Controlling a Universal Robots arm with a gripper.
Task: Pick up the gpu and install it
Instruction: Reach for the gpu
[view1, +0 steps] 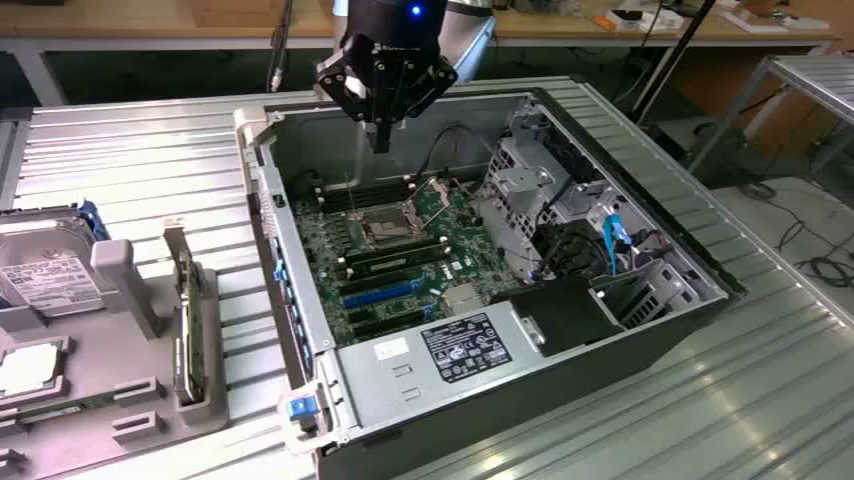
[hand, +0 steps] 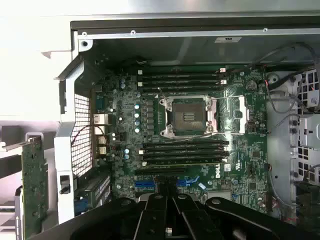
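**Hidden or cut off**
- gpu (view1: 191, 330): seen edge-on in the exterior view as a thin dark strip, so neither face can be read. In the wrist view the gpu (hand: 34, 187) shows a green board face, and one end runs out of the picture.
- Hard drive (view1: 40, 275): clipped by the exterior view's left edge.
- Arm: cut off by the top of the exterior view just above the gripper.
- Blue expansion slots (hand: 150, 183): partly covered by the gripper body in the wrist view.

**Arm and gripper**
- Gripper (view1: 380, 140): upper middle of the exterior view, pointing straight down over the inside of the computer case (view1: 587, 400).
- The fingers are pressed together to a point and hold nothing.
- In the wrist view the gripper (hand: 166, 205) looks down onto the motherboard (hand: 240, 150).

**Task item location**
- The gpu stands upright on its edge in a grey fixture (view1: 120, 280) at the exterior view's lower left. It is outside the case and well apart from the gripper.

**Surroundings**
- The case lies on its side, open upward, on a ribbed metal table (view1: 134, 160).
- Inside the case:
  - an empty CPU socket (hand: 189, 116);
  - memory sticks (hand: 182, 150) in rows on both sides of it;
  - a power supply (view1: 441, 350) with a black label at the near end;
  - a blue cable (view1: 614, 240) among the drive cages at the exterior view's right.
- The case's side wall stands between the fixture and the slots.
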